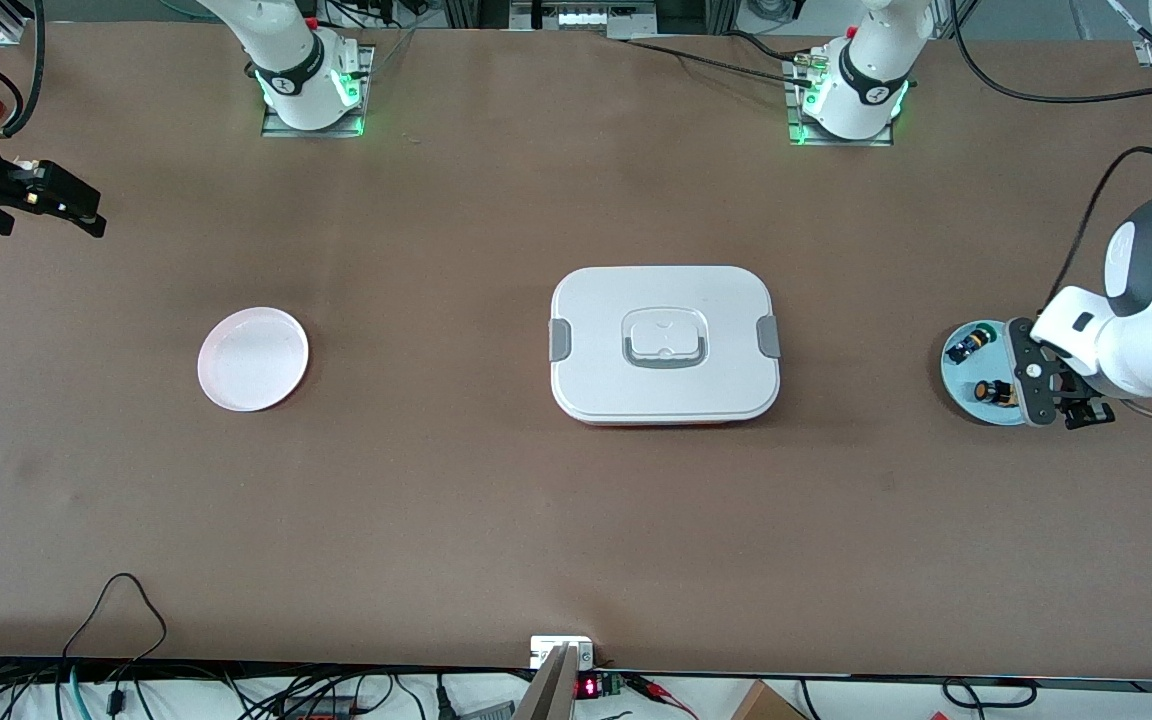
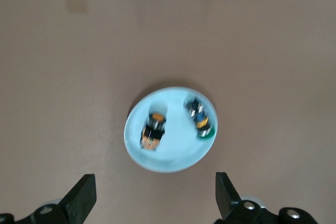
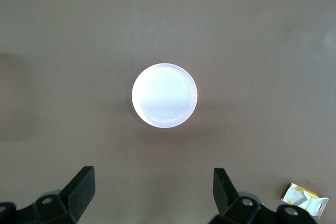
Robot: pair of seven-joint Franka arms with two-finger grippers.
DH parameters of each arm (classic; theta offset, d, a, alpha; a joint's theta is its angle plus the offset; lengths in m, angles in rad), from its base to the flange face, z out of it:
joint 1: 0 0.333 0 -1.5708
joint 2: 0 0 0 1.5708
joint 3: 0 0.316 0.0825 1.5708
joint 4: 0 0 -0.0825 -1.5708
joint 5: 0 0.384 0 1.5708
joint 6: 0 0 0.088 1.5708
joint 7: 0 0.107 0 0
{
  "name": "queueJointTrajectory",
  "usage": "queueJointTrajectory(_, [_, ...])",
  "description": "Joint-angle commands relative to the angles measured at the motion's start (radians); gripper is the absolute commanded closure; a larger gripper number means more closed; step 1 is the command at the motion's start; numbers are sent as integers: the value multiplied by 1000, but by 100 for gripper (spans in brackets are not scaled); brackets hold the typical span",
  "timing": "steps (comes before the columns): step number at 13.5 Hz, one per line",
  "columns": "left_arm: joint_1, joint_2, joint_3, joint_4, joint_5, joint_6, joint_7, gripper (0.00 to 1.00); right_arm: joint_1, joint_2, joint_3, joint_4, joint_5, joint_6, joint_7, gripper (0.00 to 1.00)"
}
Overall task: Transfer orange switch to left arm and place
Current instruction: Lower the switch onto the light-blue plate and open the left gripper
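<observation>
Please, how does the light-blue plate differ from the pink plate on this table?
The light-blue plate carries two small switches, the orange switch and a blue-green one; the pink plate carries nothing. The light-blue plate lies toward the left arm's end of the table, the pink plate toward the right arm's end. The left gripper hangs over the light-blue plate's edge; nothing hangs over the pink plate. Both are round and shallow.

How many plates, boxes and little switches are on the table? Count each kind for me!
Plates: 2, the pink plate and the blue plate
Boxes: 1, the white box
Switches: 2, the orange switch and the blue and green switch, both on the blue plate
Total: 5
</observation>
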Motion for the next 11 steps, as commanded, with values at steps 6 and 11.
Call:
queueJointTrajectory(6, [-260, 20, 1, 196, -140, -282, -767, 0, -11, 9, 4, 20, 14, -24, -14, 0])
queueJointTrajectory(11, [-380, 26, 15, 426, -131, -409, -1080, 0, -11, 9, 4, 19, 17, -26, -12, 0])
